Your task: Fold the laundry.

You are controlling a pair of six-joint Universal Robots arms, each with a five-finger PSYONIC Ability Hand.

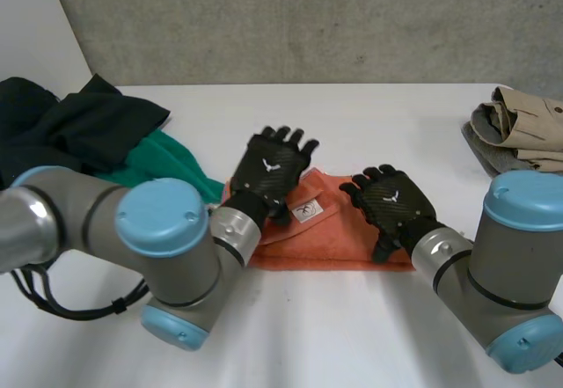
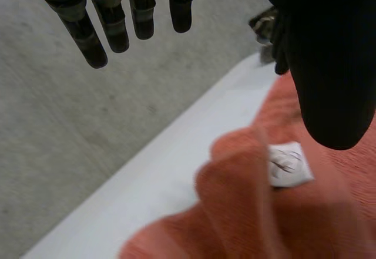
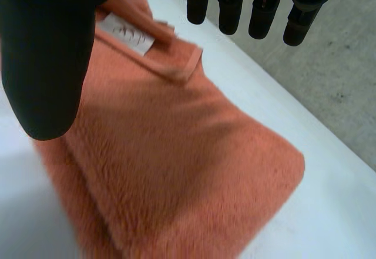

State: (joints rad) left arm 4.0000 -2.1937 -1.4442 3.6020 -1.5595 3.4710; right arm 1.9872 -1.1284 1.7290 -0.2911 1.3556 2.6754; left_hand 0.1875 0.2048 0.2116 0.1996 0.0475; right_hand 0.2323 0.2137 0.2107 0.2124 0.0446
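Two black hands hang over one orange towel, which we see lying folded on the white worktop, near the middle and towards the near edge. The left hand is above the towel's left end. In its wrist view we find its fingers straight and spread, thumb well apart from them, with nothing held. Under its palm the towel is rumpled, a fold standing up just beside a white label. The right hand is above the towel's right part, its fingers likewise straight, the thumb wide of them, with nothing held; the cloth beneath it lies flat in layers. The left palm is clear of the towel; we cannot tell whether the right palm touches it. At the far left lie a green cloth and a black cloth, touching each other. A beige garment sits at the far right, well apart from the towel.
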